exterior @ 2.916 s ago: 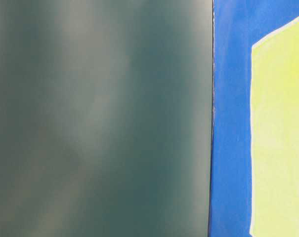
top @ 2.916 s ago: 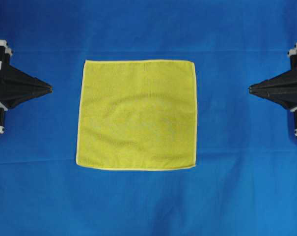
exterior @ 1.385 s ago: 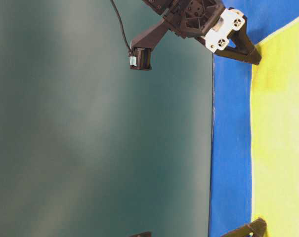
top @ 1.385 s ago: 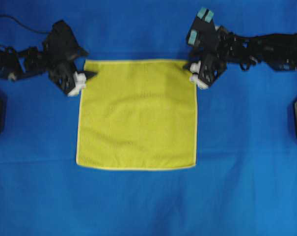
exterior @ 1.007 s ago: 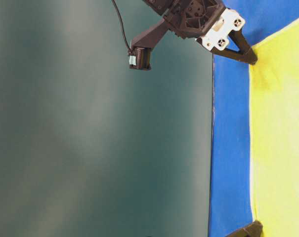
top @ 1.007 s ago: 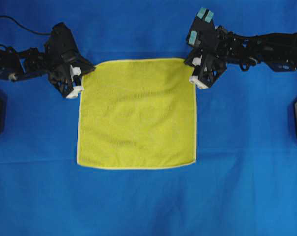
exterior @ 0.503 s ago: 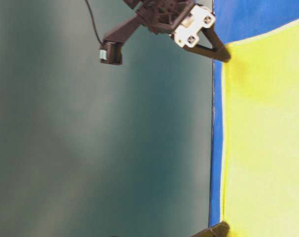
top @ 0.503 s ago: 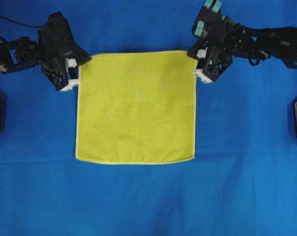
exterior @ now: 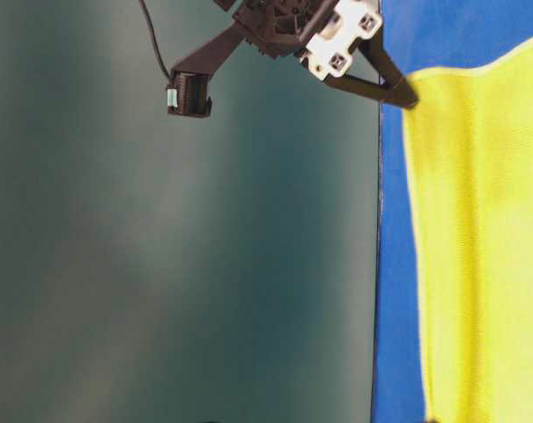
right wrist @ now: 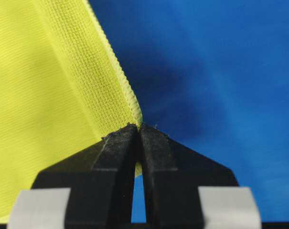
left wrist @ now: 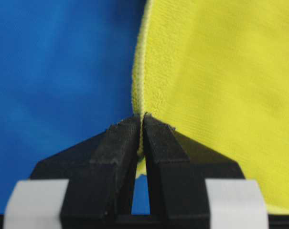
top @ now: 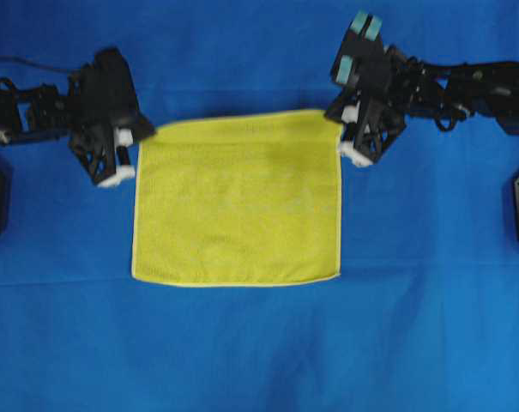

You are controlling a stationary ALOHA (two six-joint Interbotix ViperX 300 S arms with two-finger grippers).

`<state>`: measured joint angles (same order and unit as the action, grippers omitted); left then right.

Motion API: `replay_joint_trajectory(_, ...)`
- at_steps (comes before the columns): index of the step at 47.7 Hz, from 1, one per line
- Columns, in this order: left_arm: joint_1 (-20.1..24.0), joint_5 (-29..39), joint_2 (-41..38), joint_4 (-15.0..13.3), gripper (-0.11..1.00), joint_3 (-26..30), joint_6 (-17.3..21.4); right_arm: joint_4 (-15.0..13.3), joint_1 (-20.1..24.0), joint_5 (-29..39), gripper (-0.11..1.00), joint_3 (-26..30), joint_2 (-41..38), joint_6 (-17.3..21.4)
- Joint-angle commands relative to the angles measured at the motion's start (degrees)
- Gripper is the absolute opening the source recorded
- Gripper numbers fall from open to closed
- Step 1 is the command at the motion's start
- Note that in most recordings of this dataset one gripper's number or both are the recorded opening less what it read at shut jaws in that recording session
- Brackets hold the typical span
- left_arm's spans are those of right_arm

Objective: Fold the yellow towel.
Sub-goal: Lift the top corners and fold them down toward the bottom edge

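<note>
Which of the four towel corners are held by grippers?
The two far corners of the yellow towel: left gripper and right gripper. Near corners lie free.

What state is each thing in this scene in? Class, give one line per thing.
yellow towel: unfolded, far edge lifted by its two corners, near edge lying on the cloth.
left gripper: shut on the towel's far-left corner.
right gripper: shut on the towel's far-right corner.
blue table cloth: spread flat.

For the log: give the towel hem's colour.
Pale yellow hem, lighter than the towel; right wrist view shows it best.
</note>
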<state>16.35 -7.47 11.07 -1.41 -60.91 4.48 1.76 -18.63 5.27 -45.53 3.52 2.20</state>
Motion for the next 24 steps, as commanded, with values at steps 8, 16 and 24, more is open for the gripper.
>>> replay_joint_trajectory(8, -10.9, 2.55, 0.7, -0.09, 0.02, 1.05, -5.36, 6.06, 9.49, 1.05, 0.03, 0.18, 1.32, 0.18)
replay_joint_trajectory(16, -19.86, 3.6, 0.26, -0.09, 0.02, 1.23, -12.74, 10.2, 15.64, 0.88, 0.03, -0.26, 1.23, 0.18)
replay_joint_trajectory(24, -26.63, 3.6, 0.09, -0.09, 0.02, 1.23, -19.42, 13.89, 20.83, 0.62, 0.03, -0.7, 1.32, 0.18)
